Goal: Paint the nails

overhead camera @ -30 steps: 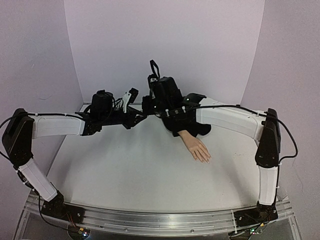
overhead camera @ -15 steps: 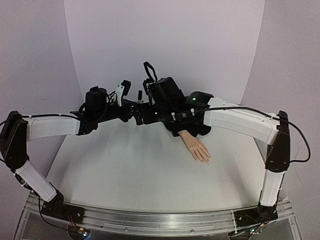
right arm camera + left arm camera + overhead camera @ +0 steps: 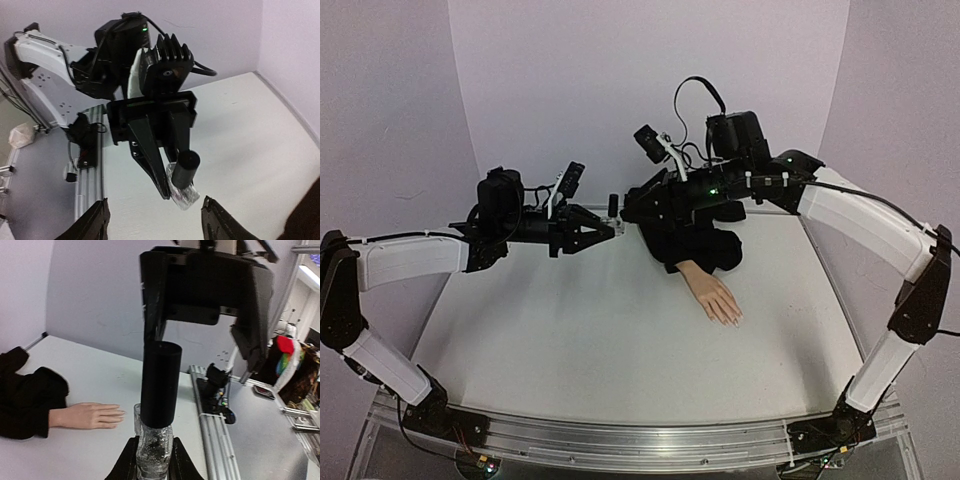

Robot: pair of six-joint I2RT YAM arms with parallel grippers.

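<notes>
Lettering on the bottle [image 3: 152,452] can't be read: clear, bumpy glass under a tall black cap [image 3: 160,385], no legible print in any view.

Left gripper [image 3: 152,462] is clamped on the glass body of the bottle, one finger on each side, with the cap on and sticking out past the fingertips. In the top view the left gripper [image 3: 603,232] holds it out upright, left of the black sleeve [image 3: 705,245]. In the right wrist view the bottle looks raised off the table [image 3: 570,330].

Right gripper [image 3: 200,347] is spread wide and grips nothing. It faces the cap from the side. In the left wrist view one finger sits just beside the cap's top edge; can't tell if it touches. In the right wrist view the right gripper's own fingers frame the bottle [image 3: 182,192] and cap [image 3: 186,167], with a gap on either side.

Nails [image 3: 733,318] are tiny and pale, a bit glossy, tipping the peach mannequin hand [image 3: 718,298]. The hand lies flat and palm down on the table, fingers pointing toward the near right, wrist in the bunched sleeve. Nails [image 3: 120,412] are barely distinct from the skin tone in the left wrist view. The hand is well apart from both grippers and nothing touches it.
</notes>
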